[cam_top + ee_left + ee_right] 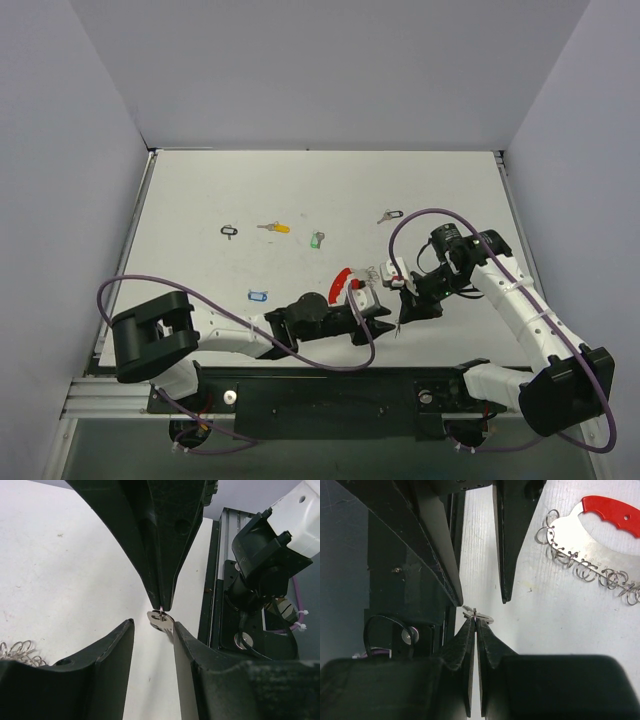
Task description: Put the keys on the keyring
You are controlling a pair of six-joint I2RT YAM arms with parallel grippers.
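Handover: right gripper [476,620] pinches a key [161,621]; left gripper [152,625] half-open astride it, should close squarely; keyring [600,541] at two o'clock, right wrist view.

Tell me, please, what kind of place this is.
Probably a robot test cell in a lab: a white table boxed in by plain walls, with a left arm and a right arm fixed on a metal frame.
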